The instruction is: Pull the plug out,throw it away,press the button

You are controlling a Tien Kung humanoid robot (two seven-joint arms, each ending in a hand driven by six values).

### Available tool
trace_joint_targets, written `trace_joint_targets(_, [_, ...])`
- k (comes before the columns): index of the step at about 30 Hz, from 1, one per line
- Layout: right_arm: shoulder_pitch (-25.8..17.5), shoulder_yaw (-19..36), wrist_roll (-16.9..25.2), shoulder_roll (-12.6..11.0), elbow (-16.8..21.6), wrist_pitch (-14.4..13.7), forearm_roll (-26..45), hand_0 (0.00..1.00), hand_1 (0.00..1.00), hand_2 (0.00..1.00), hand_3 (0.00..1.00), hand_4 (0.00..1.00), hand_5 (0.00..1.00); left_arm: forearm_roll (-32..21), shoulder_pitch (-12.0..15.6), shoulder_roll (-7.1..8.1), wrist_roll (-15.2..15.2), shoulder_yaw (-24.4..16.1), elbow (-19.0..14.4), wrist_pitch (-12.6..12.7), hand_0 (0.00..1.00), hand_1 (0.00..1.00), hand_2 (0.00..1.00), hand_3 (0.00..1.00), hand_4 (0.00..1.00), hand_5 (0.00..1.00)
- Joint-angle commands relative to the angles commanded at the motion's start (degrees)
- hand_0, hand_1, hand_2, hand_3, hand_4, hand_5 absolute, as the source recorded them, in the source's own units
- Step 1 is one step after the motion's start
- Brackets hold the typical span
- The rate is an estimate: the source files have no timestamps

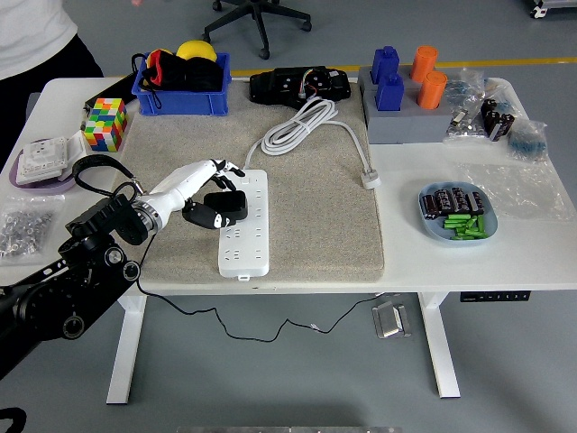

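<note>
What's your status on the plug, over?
Left hand closing on black plug, not clearly gripped. Plug seated in white power strip. Right hand out of view. Nothing blocking.

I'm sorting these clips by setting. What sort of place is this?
Probably a robotics lab or workshop: a white sit-stand table on a grey painted floor, an office chair behind, and test props laid out, such as a power strip, a colourful cube and bagged parts.

Robotics lab or workshop, grey concrete floor, white height-adjustable table [505, 262], office chair [257, 18], parts bin [180, 90]
</note>
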Motion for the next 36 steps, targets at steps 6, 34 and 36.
trace_joint_targets(6, [0.0, -0.2, 0.0, -0.2, -0.1, 0.0, 0.0, 0.767, 0.729, 0.724, 0.713, 0.883, 0.658, 0.0, -0.9, -0.24, 0.2, 1.9, 1.4, 0.4, 0.711, 0.585, 0.537, 0.706, 0.871, 0.002])
trace_joint_targets(34, [-0.2, 0.1, 0.0, 0.1, 0.0, 0.0, -0.1, 0.767, 0.729, 0.724, 0.713, 0.883, 0.658, -1.8, -1.1, 0.53, -2.3, -1.0, 0.7, 6.0, 0.6, 0.443, 0.443, 0.55, 0.652, 0.002])
trace_joint_targets(36, [-0.2, 0.3, 0.0, 0.2, 0.0, 0.0, -0.1, 0.767, 0.729, 0.724, 0.713, 0.883, 0.658, -1.4, -1.4, 0.7, -2.4, -2.3, 2.9, 6.8, 0.6, 0.443, 0.443, 0.55, 0.652, 0.002])
